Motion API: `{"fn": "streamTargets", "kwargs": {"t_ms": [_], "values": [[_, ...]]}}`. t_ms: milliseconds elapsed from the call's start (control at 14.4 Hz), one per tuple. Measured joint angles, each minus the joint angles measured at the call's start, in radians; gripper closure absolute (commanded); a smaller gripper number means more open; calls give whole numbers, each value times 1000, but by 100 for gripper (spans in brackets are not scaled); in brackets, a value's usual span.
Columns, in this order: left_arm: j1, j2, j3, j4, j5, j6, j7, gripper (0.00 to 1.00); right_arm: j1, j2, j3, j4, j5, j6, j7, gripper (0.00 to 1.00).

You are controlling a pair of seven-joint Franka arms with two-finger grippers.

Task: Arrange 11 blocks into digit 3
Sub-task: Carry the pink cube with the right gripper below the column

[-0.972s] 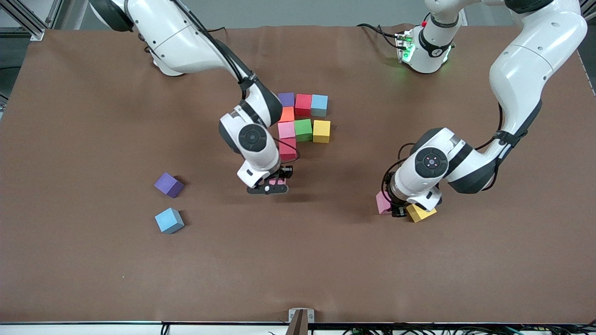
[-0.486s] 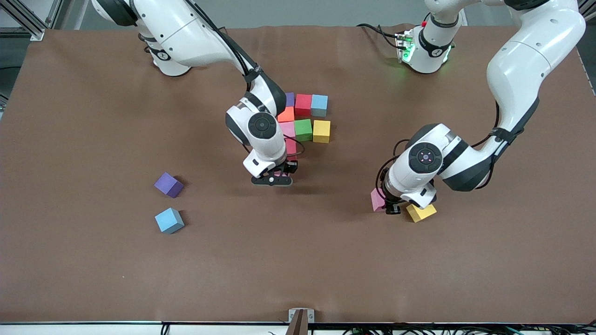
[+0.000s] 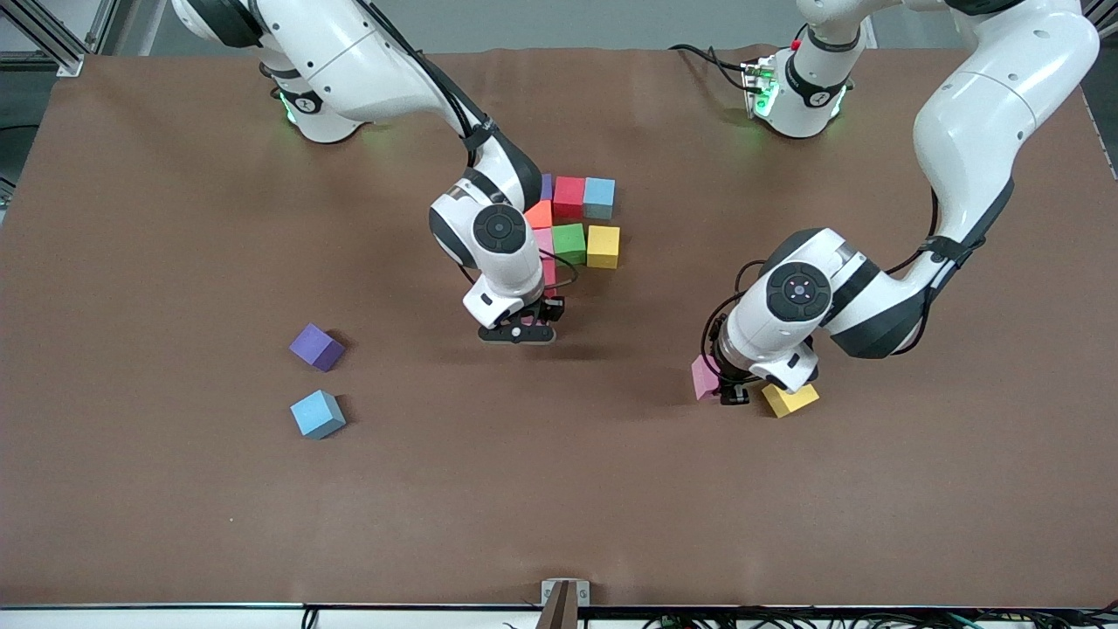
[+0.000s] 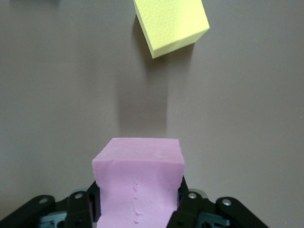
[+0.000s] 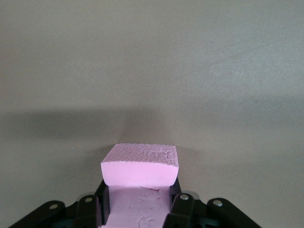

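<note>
You've got both arms loaded right now. Your right end effector [image 3: 517, 330] is clamped on a pink block [image 5: 141, 166], low over the counter [image 3: 175, 218] just at the near end of the half-built digit 3 [image 3: 572, 223]. That looks like the spot where the bottom bar has to start, so holding it low and square there makes sense to me. The spine cubes under that arm are mostly hidden, but you can see the red block [image 3: 569, 196], light blue block [image 3: 599, 196], green block [image 3: 569, 242] and yellow block [image 3: 603, 245] sitting tight together.

Your left end effector [image 3: 732, 390] is pinched shut on another pink block [image 4: 137, 183], held well off the counter, with a loose yellow cube [image 3: 790, 399] right beside it toward the left arm's end. My guess is that pink one is the following piece.

A purple cube [image 3: 316, 347] and a light blue cube [image 3: 317, 413] wait, close together, toward the right arm's end.
</note>
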Motion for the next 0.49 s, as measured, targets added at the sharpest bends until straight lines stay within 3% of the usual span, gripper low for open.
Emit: {"fn": "streamTargets", "kwargs": {"t_ms": [486], "values": [[-11,0,4,32,0,-4,0,79,7,0,0,0,-2,1,0,97]]}}
